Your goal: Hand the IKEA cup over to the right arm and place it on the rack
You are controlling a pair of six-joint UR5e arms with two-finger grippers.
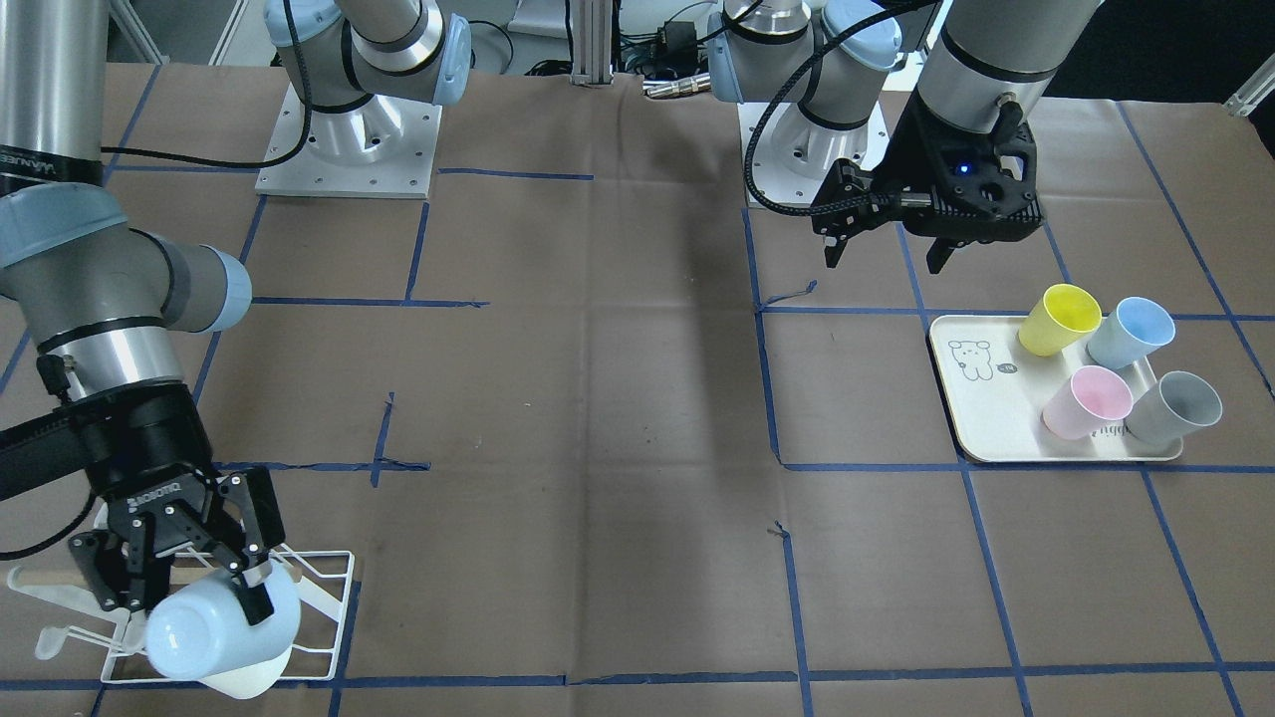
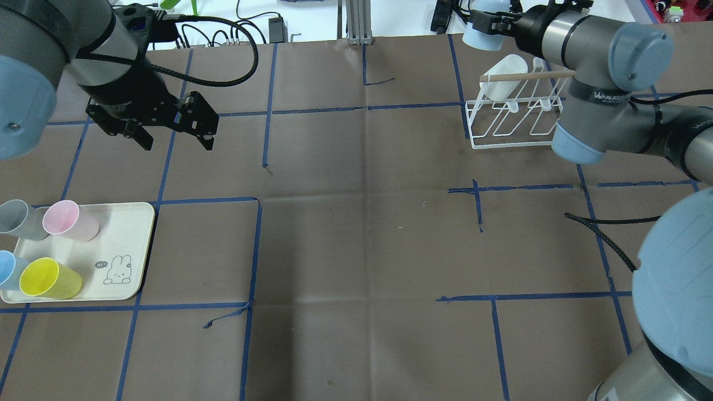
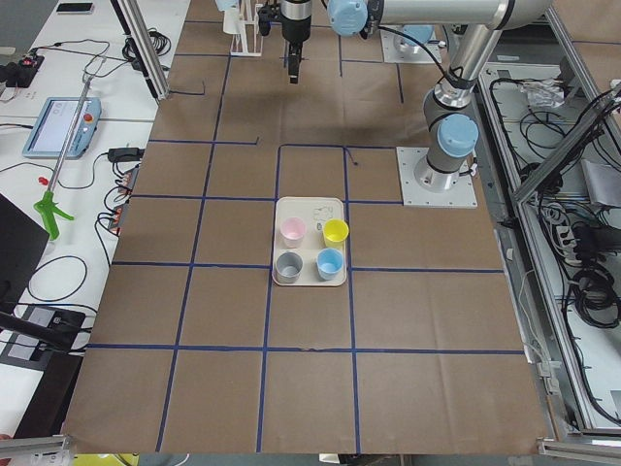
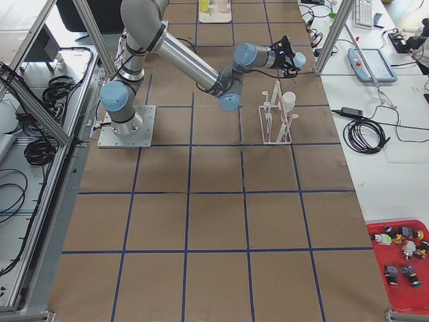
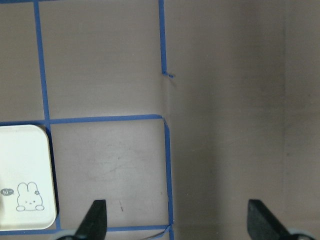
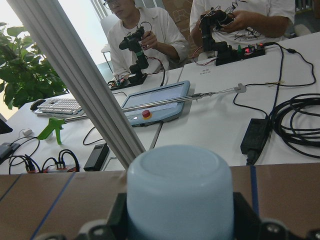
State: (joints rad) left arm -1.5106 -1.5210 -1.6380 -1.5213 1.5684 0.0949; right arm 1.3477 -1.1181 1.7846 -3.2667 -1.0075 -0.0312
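Note:
My right gripper is shut on a pale-blue IKEA cup, held tilted just above the white wire rack. In the overhead view the right gripper holds the cup at the far end of the rack. In the right wrist view the cup sits between the jaws, bottom toward the camera. A white cup lies on the rack by the wooden dowel. My left gripper is open and empty above the table.
A cream tray holds a yellow cup, a blue cup, a pink cup and a grey cup, below the left gripper. Blue tape lines cross the brown table.

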